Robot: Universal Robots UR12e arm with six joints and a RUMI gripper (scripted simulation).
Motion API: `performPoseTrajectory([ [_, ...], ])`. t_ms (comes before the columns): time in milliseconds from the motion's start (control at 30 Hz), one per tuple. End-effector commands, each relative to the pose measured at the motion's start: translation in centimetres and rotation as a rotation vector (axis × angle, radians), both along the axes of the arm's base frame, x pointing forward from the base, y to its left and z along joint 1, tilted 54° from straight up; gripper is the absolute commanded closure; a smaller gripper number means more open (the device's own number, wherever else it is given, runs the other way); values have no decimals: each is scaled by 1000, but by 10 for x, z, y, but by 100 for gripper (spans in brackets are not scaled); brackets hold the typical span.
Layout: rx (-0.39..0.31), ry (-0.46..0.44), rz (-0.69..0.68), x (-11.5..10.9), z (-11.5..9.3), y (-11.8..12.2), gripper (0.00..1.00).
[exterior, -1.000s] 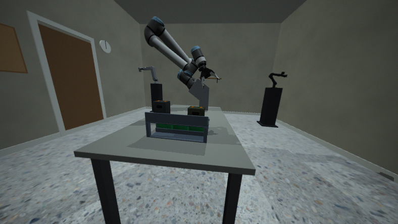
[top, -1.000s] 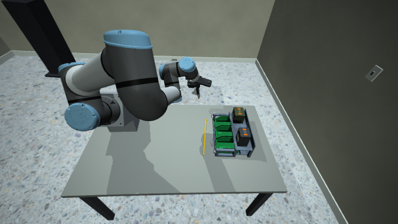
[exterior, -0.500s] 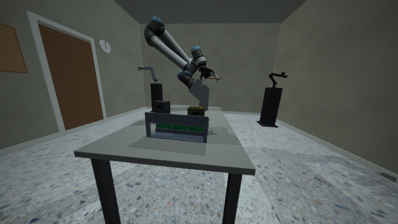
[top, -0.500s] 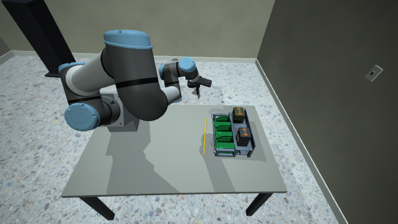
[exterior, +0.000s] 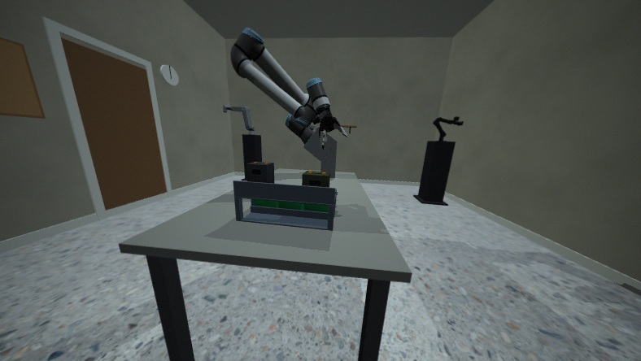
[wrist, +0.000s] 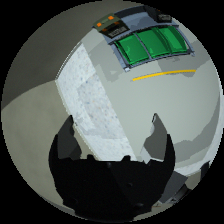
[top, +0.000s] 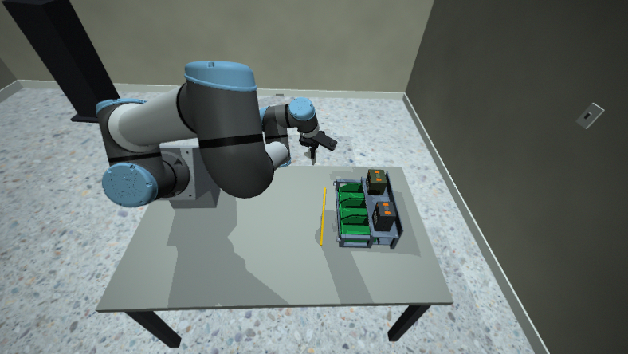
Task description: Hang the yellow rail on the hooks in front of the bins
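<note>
The yellow rail (top: pixel 323 216) lies flat on the grey table, just left of the bin rack (top: pixel 366 210) and parallel to its front. It also shows in the wrist view (wrist: pixel 162 75) below the green bins (wrist: pixel 151 44). The hooks at the rack's front are too small to make out. My gripper (top: pixel 312 159) hangs high above the table's far edge, well away from the rail, open and empty. In the wrist view its two dark fingers stand wide apart with nothing between them. In the exterior view the gripper (exterior: pixel 324 138) hangs above the far end of the table.
The rack holds green bins (top: pixel 354 210) and two dark boxes with orange marks (top: pixel 377 181) (top: pixel 383 215). In the exterior view the rack (exterior: pixel 285 204) hides the rail. The arm's base (top: pixel 193 178) stands at the table's far left.
</note>
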State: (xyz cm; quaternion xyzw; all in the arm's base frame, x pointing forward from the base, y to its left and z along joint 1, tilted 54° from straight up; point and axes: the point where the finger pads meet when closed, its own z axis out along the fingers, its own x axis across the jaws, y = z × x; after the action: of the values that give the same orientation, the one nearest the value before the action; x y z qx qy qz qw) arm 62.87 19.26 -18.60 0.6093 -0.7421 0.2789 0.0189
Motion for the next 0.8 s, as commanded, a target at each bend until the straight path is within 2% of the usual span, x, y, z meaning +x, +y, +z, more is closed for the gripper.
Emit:
performPoseTrajectory([
  [0, -10, -89, -186, 21, 0, -37, 0],
  [167, -17, -161, -322, 33, 0, -68, 0],
  [200, -17, -161, -322, 33, 0, -68, 0],
  [267, -23, -215, -416, 40, 0, -89, 0],
  [367, -23, -215, -416, 40, 0, -89, 0],
  [433, -30, -272, -510, 47, 1, -111, 0],
  [467, -30, -272, -510, 47, 1, -111, 0],
  [500, -34, -301, -556, 50, 1, -122, 0],
  [533, -34, -301, -556, 50, 1, -122, 0],
  [767, -48, -420, -728, 59, 2, -163, 0],
])
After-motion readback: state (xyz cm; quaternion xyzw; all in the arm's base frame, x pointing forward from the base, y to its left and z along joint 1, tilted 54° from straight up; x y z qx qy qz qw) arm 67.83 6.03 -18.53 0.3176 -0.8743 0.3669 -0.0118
